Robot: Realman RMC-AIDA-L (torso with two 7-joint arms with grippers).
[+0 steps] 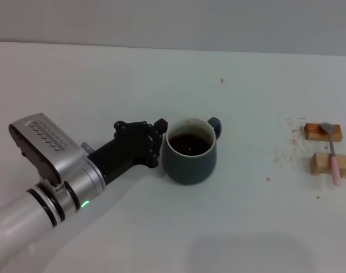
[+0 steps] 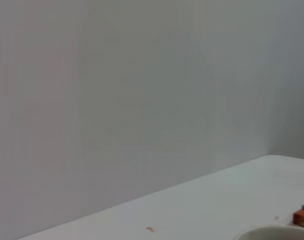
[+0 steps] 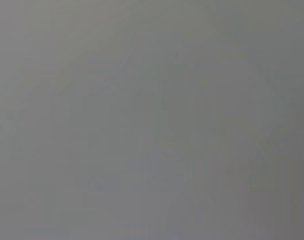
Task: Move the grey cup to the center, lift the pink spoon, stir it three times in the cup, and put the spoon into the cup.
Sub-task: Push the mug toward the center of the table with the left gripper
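The grey cup stands upright on the white tabletop, near the middle of the head view. Its loop handle points to the far right. The cup holds dark brown liquid.

The left tool lies low over the tabletop, immediately to the left of the cup. Its black fingers reach the cup's left wall. Whether they touch or grip the wall cannot be told, and how far open or shut the tool is cannot be told. The left arm runs back from the tool toward the near left corner.

The pink spoon is well apart from the cup, at the right side of the tabletop. It rests across two tan wooden blocks, one farther and one nearer. The metal bowl lies on the far block and the pink handle passes over the near block, pointing toward the near edge. Small crumbs lie scattered on the tabletop to the left of the blocks.

The left wrist view shows a grey wall, a strip of tabletop, a small part of the cup rim, and a corner of a wooden block.

The right tool does not appear in any view.
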